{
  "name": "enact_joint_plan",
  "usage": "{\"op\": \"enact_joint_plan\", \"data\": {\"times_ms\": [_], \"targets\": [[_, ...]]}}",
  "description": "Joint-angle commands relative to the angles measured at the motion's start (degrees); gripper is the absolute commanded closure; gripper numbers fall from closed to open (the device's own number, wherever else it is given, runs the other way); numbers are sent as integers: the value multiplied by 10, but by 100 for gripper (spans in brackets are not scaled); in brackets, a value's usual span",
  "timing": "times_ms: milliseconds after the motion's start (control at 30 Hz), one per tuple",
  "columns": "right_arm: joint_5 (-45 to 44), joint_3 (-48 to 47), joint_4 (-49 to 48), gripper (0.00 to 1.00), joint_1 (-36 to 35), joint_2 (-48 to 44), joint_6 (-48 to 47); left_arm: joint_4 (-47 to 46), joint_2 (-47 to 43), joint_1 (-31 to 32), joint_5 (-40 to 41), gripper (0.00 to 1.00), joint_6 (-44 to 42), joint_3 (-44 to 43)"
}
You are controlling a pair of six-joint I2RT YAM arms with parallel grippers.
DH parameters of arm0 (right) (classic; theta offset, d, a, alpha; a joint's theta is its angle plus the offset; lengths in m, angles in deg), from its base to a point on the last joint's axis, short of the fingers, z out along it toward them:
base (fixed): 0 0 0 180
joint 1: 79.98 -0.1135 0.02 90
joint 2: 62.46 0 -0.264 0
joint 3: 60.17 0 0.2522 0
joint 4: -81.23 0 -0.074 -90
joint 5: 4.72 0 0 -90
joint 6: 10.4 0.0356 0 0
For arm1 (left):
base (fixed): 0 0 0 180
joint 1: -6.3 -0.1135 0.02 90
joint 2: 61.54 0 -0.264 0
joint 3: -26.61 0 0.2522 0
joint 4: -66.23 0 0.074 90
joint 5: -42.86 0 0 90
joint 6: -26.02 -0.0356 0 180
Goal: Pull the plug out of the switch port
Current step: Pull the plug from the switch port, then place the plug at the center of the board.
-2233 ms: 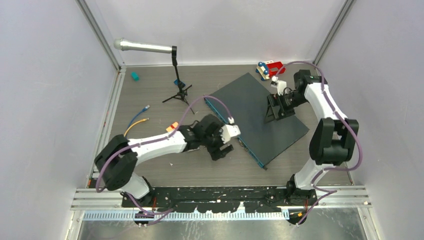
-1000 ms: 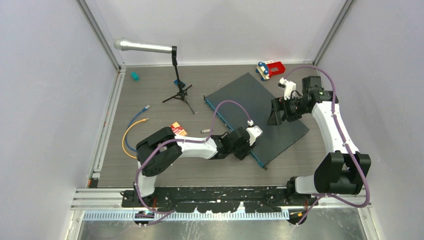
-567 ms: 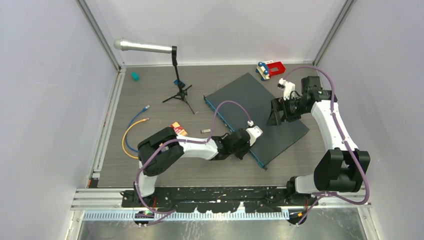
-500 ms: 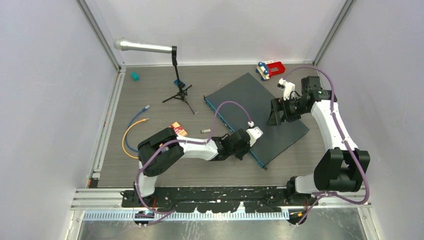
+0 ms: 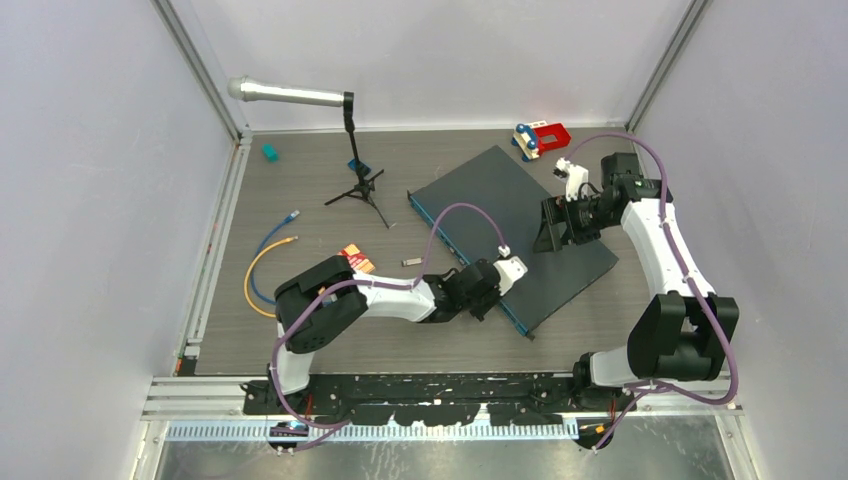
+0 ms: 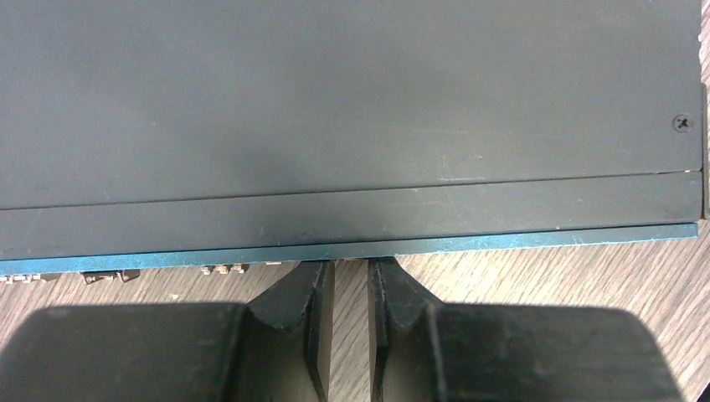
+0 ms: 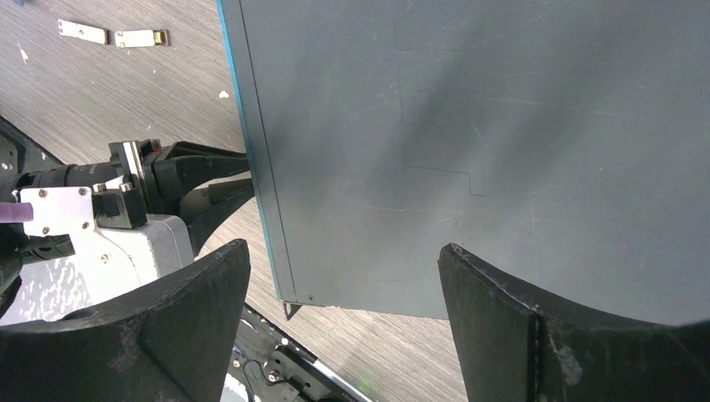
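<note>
The switch (image 5: 490,200) is a flat dark grey box lying at an angle mid-table, its thin blue front edge (image 6: 519,239) facing my left arm. My left gripper (image 5: 496,292) is low on the table at that edge, near its near end. In the left wrist view the left gripper (image 6: 352,266) has its jaws a narrow gap apart, with wood grain showing between them. The fingertips (image 6: 311,272) are right at the blue lip, and no plug shows between them. My right gripper (image 5: 553,228) hangs wide open over the switch's far right part (image 7: 502,126).
A microphone on a small tripod (image 5: 352,150) stands at the back left. Loose blue and orange cables (image 5: 262,262) lie at the left. An orange packet (image 5: 353,257), a teal block (image 5: 269,152) and a red toy (image 5: 541,135) sit around the switch.
My left arm has slid right along the switch's front edge and its jaws have narrowed. The right arm shifted earlier and has stayed nearly still over the last second.
</note>
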Motion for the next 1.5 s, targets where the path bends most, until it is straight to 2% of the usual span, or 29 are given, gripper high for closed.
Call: {"op": "enact_joint_plan", "data": {"times_ms": [0,300,533,833,1067,1300,1467], "targets": [[14,-10,9,13,3,8,-14,93,-11,1,19,100,-38,-12],[16,-12,11,13,3,16,-15,261,8,1,-17,100,-17,-60],[17,-12,13,13,3,15,-15,262,-23,1,-18,100,-18,-41],[18,-12,16,13,3,17,-18,218,-73,-6,-31,100,-47,2],[20,-15,20,13,3,23,-19,236,-143,-19,-90,100,-136,62],[22,-15,20,13,3,23,-20,385,-230,-88,-178,99,-278,71],[28,-17,23,13,3,26,-21,439,-262,-140,-162,91,-354,101]]}}
